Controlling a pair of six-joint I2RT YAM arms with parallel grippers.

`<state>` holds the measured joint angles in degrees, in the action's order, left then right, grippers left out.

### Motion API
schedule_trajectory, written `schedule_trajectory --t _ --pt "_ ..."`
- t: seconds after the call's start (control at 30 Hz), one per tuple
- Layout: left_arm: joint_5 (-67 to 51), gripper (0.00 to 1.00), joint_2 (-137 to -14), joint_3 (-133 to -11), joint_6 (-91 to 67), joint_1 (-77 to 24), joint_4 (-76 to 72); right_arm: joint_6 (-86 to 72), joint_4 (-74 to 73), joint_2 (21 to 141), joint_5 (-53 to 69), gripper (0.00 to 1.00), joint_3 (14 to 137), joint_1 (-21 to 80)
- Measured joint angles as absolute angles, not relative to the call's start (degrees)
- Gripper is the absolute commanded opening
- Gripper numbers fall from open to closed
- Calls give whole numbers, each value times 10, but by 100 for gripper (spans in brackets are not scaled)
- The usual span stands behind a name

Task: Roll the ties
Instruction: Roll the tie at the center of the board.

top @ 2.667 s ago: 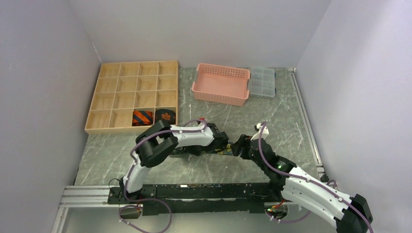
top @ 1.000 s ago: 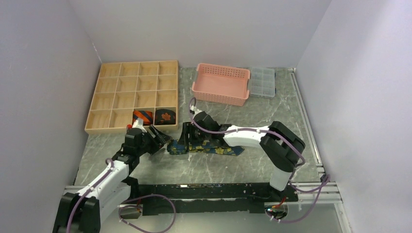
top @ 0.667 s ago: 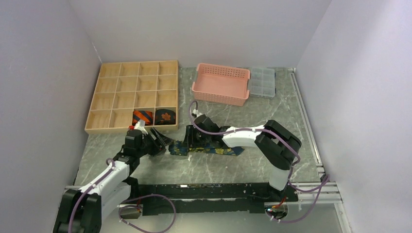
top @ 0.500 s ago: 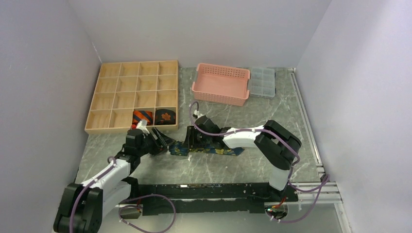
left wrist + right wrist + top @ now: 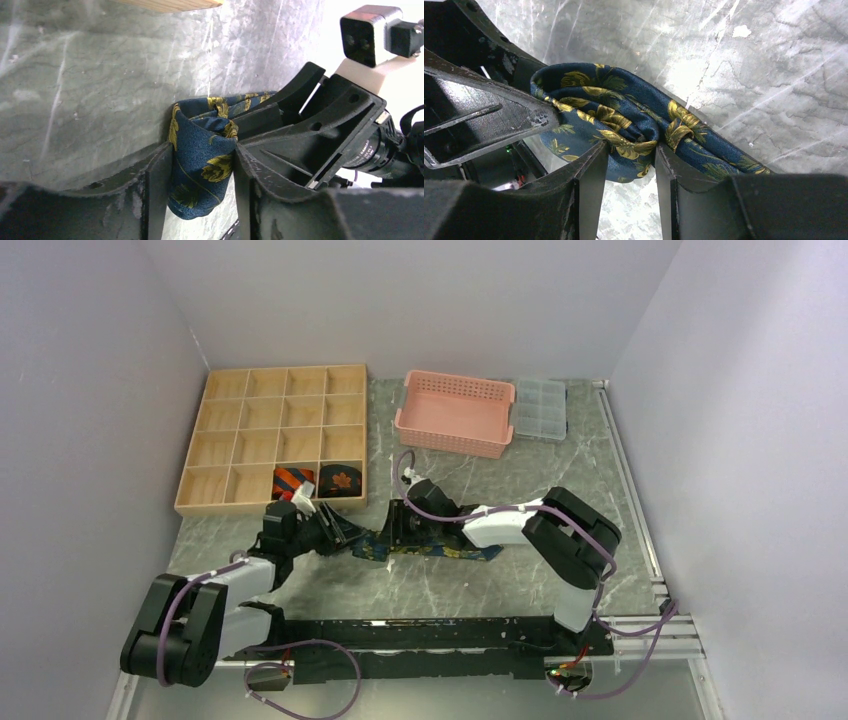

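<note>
A dark blue tie with yellow-green floral print (image 5: 445,550) lies on the marble table, its left end wound into a roll (image 5: 200,150). In the left wrist view my left gripper (image 5: 343,532) has both fingers pressed against the sides of that roll, so it is shut on it. From the opposite side my right gripper (image 5: 397,524) pinches the core of the roll (image 5: 629,135) between its fingers. An orange-and-black striped tie (image 5: 293,480) and a black tie with an orange leaf (image 5: 341,478) sit rolled in neighbouring compartments of the wooden tray.
The wooden compartment tray (image 5: 255,430) stands at the back left, close behind my left gripper. A pink basket (image 5: 450,447) and a clear plastic box (image 5: 540,408) stand at the back. The arms' rail (image 5: 400,632) runs along the near edge.
My left gripper is still at the rolled end and its jaws have narrowed onto it. The right gripper's jaws have also narrowed on the roll.
</note>
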<state>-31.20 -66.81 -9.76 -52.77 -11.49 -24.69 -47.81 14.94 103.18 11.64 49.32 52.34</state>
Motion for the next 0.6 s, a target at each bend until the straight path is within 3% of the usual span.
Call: schedule_trajectory --t 0.17,0.27,0.43,0.6 --pt "-330 63 -667 -95 -528 -114 -266 -482 157 1035 127 43 491 520" --pt "-338 64 -662 -93 -530 -114 -273 -485 166 1040 134 43 490 518" --pt "-341 48 -655 -87 -531 -117 -276 -486 171 1041 137 42 488 517" --pt "-343 43 -655 -82 -530 -121 -279 -487 174 1042 141 42 487 515"
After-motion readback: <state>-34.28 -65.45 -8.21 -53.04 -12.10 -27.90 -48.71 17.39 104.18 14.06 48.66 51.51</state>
